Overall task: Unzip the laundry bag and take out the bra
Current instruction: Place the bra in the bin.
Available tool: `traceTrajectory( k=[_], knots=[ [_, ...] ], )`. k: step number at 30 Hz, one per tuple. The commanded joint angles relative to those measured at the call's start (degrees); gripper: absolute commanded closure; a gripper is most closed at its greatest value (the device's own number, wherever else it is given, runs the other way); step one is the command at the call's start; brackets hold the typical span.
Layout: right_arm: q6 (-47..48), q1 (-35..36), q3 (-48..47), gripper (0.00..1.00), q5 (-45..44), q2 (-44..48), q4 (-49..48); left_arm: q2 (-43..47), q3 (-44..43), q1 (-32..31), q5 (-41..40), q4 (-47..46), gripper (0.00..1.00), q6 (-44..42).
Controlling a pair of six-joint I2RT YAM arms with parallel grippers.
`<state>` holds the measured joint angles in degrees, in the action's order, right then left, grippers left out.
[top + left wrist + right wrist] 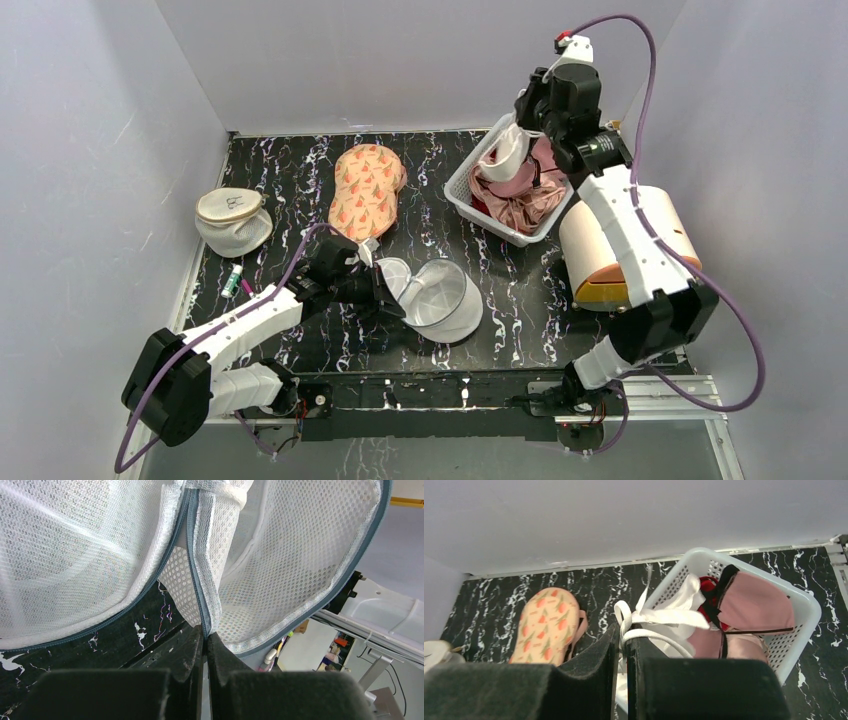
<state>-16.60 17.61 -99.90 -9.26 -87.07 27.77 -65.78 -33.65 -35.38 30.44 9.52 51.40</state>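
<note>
Mesh laundry bag (440, 298): lying unzipped and gaping on the black tabletop (520, 300), near your arm bases.
Left hand (205, 635): you are pinching the bag's zip seam tight.
Right hand (621, 630): farther back, you are clamping the bra (664, 616) by its strap.
Bra: dangling over the white basket (458, 190), beside pink satin (525, 205).

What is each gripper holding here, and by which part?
The left gripper pinches the laundry bag at the rim fold between its open halves. The right gripper holds the bra by a strap, over the basket.
</note>
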Motion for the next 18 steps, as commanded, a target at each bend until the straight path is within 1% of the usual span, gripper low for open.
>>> traceTrajectory(
  k=[1, 5, 10, 14, 16, 17, 18],
  knots=[
    [-1.59, -7.22, 0.71, 1.00, 7.99, -3.15, -6.59, 2.05, -1.77, -0.23, 0.50, 1.36, 1.00, -0.30],
    [-2.35, -10.53, 5.01, 1.00, 8.91, -8.58, -7.57, 1.67, -1.93, -0.30, 0.58, 1.03, 1.00, -0.32],
    [-2.01, -10.57, 6.51, 1.00, 12.31, -17.70, -3.68, 0.95, -2.76, -0.34, 0.46, 1.13, 1.00, -0.72],
    [-4.26, -10.57, 8.30, 1.00, 14.07, -20.75, -2.05, 0.13, -3.47, -0.31, 0.41, 1.12, 1.00, -1.03],
    [-4.76, -10.57, 9.29, 0.92, 15.41, -21.19, -1.75, -0.40, -3.93, -0.31, 0.39, 1.03, 1.00, -1.20],
    [-4.77, -10.57, 9.88, 0.86, 15.98, -21.07, -1.71, -0.60, -4.10, -0.31, 0.47, 0.96, 1.00, -1.34],
    [-4.74, -10.57, 10.30, 0.82, 16.39, -20.75, -1.74, -0.85, -4.27, -0.35, 0.57, 0.88, 1.00, -1.45]
  ],
)
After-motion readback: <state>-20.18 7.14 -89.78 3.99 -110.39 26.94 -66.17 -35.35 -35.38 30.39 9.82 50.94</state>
